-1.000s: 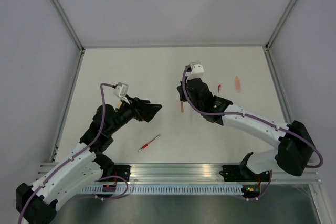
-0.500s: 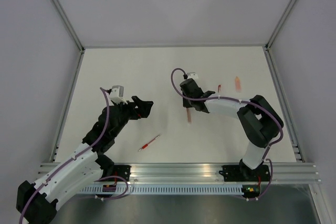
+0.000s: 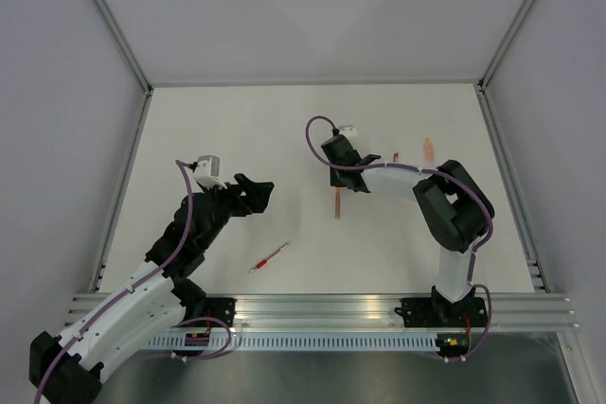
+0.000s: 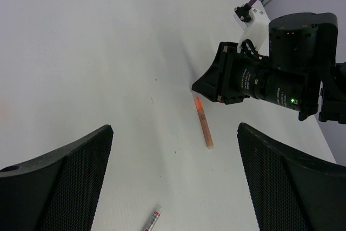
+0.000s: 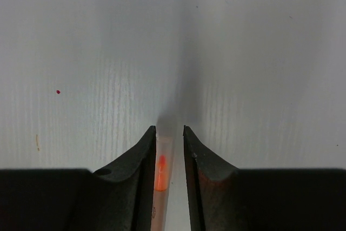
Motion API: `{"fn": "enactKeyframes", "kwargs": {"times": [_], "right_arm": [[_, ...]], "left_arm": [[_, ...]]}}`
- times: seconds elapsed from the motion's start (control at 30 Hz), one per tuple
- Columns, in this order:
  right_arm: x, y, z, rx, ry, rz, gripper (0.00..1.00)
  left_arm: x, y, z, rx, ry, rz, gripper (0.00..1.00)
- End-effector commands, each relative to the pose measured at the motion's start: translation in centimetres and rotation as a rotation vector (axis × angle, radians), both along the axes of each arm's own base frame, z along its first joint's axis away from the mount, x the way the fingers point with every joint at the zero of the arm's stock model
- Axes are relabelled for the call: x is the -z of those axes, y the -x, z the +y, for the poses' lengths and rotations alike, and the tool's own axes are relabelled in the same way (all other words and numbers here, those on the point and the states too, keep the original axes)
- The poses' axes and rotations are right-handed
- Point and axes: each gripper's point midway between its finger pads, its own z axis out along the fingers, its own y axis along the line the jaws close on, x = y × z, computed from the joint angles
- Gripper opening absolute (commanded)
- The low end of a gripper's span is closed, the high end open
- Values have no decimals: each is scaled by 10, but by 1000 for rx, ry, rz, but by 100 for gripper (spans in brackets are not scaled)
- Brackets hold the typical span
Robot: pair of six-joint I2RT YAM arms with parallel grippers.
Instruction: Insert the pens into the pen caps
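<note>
A pale orange pen [image 3: 338, 203] with an orange tip lies flat on the table; it also shows in the left wrist view [image 4: 204, 124]. My right gripper [image 3: 342, 181] points down over its far end. In the right wrist view, the fingers [image 5: 169, 129] stand slightly apart around the pen tip [image 5: 161, 169], which rests against the left finger with a gap on the right. My left gripper [image 3: 262, 188] is wide open and empty [image 4: 174, 127], left of that pen. A red pen [image 3: 270, 257] lies near the front. A small red cap [image 3: 396, 157] and a pale orange cap [image 3: 428, 149] lie to the right.
The white table [image 3: 237, 130] is bounded by grey walls and metal frame posts. A metal rail [image 3: 322, 309] runs along the near edge. My right arm is folded back, its elbow [image 3: 454, 201] right of the caps.
My right arm has folded in and its gripper has come down. The orange pen has gone from just under the gripper to lying on the table. My left gripper drew back slightly left.
</note>
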Motion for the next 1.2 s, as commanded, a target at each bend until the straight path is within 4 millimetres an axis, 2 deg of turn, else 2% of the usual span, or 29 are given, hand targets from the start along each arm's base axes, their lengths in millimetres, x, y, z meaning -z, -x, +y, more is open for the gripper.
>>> {"fn": "enactKeyframes", "kwargs": {"times": [0.0,0.1,0.2,0.23,0.3,0.33,0.4,0.43,0.5,0.53,0.57,0.6,0.67,0.7,0.73,0.77,0.8,0.87,0.9,0.93,0.97,1.0,1.07,1.17], "right_arm": [[-15,-12,0,10,14,-33,32],[-29,-13,0,-15,23,-49,34],[-51,-12,-3,-38,26,-75,36],[-66,-11,-5,-39,15,-98,36],[-75,-6,-10,-40,16,-109,36],[-89,-2,-10,-47,-8,-131,37],[-90,9,-11,-67,-39,-121,37],[-100,15,-10,-81,-73,-134,37],[-92,35,-2,-134,-155,-92,37],[-101,43,1,-152,-202,-104,37],[-93,55,5,-185,-248,-83,38],[-105,62,8,-198,-303,-102,38],[-103,78,14,-242,-376,-95,38],[-115,85,17,-263,-422,-116,38],[-111,90,16,-275,-443,-122,38],[-113,96,18,-292,-468,-125,39],[-123,99,19,-294,-514,-152,39],[-123,109,22,-325,-566,-167,40],[-128,113,24,-341,-590,-178,40],[-125,114,22,-340,-587,-180,40],[-127,114,20,-336,-581,-187,40],[-129,113,18,-330,-575,-196,40],[-134,113,16,-324,-575,-212,40],[-142,117,15,-335,-592,-237,40]], "left_arm": [[-6,-2,4,-19,1,-23,100],[-4,-1,-1,8,-2,-24,100],[1,-3,-1,1,-14,-6,100],[1,-4,0,-4,-16,-2,100],[7,-6,2,-22,-29,16,100],[7,-7,2,-26,-32,21,100],[11,-8,3,-36,-40,39,100],[13,-9,4,-47,-37,49,100],[21,-15,9,-95,-52,87,100],[25,-20,17,-147,-47,119,100],[30,-23,23,-186,-49,155,100],[42,-28,35,-265,-34,246,100],[55,-33,46,-330,5,339,99],[55,-37,48,-371,73,385,98],[72,-38,59,-413,90,468,98],[75,-40,60,-432,120,503,96],[73,-46,65,-468,176,525,95],[81,-49,69,-505,175,576,93],[70,-58,79,-579,204,563,93],[71,-58,87,-651,223,594,92],[92,-40,99,-754,202,711,92],[89,-42,104,-861,320,742,92],[99,-32,105,-938,354,831,91],[87,-45,100,-996,437,864,90]]}}
